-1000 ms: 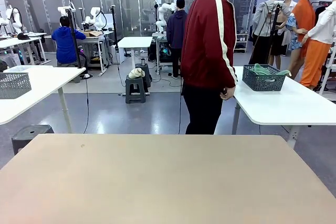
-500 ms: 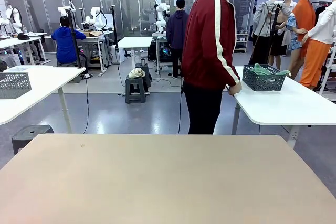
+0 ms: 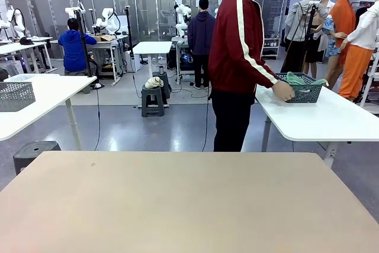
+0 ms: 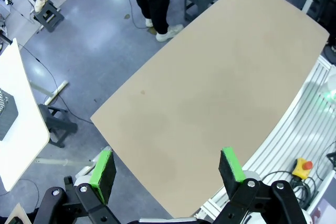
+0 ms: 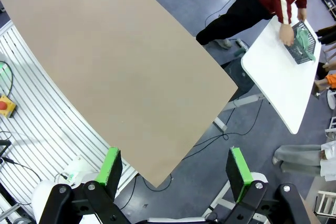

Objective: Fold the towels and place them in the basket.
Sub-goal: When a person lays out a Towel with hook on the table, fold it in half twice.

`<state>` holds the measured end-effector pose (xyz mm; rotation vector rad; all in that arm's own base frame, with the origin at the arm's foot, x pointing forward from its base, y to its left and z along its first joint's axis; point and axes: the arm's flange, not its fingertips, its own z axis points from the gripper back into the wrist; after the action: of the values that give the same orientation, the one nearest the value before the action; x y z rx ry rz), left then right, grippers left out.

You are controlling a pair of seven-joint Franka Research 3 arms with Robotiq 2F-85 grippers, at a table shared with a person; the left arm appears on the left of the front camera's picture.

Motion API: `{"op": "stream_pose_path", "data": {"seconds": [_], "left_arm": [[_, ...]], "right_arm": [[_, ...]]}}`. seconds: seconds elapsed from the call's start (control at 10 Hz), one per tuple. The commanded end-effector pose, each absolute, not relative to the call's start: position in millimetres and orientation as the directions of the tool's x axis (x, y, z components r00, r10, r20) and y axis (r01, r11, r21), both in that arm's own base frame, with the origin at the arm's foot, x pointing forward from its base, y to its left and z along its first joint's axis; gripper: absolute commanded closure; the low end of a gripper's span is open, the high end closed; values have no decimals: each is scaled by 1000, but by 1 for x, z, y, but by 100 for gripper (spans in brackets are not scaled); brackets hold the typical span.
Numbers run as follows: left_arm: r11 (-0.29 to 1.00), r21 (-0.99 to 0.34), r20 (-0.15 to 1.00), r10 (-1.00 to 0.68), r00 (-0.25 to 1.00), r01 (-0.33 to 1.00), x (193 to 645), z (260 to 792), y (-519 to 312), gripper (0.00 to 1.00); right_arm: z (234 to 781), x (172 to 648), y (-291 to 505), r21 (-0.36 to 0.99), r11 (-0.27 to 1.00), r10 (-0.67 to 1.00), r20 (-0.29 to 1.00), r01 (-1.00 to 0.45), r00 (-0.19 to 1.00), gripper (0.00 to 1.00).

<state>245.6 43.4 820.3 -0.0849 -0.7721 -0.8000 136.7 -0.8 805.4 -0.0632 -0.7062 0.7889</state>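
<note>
Presently, from the left:

- Left tool (image 4: 167,165): jaws released wide, gripping nothing, above the beige tabletop (image 4: 210,87).
- Pale grey mesh basket (image 3: 16,96): on the left white tabletop (image 3: 47,90).
- Person (image 3: 237,45), red jacket: stands beyond the beige tabletop, hand (image 3: 284,92) at the dark basket's near corner.
- Dark basket (image 3: 307,94): on the right white tabletop (image 3: 320,119), well apart from both tools.
- Green towel (image 3: 294,79): apparently bunched inside the dark basket.
- Right tool (image 5: 174,165): released, gripping nothing.

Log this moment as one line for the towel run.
left tool: open, above beige table | right tool: open, holding nothing | person: hand at dark basket with green towel, on white side table
</note>
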Motion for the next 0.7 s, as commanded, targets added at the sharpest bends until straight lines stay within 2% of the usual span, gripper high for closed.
{"op": "stream_pose_path", "data": {"seconds": [0.0, 0.6], "left_arm": [[708, 209, 652, -615, 444, 674, 246, 820, 43, 0], [708, 209, 652, -615, 444, 674, 246, 820, 43, 0]], "right_arm": [[806, 136, -1, -306, 717, 668, 559, -627, 491, 0], [806, 136, -1, -306, 717, 668, 559, -627, 491, 0]]}}
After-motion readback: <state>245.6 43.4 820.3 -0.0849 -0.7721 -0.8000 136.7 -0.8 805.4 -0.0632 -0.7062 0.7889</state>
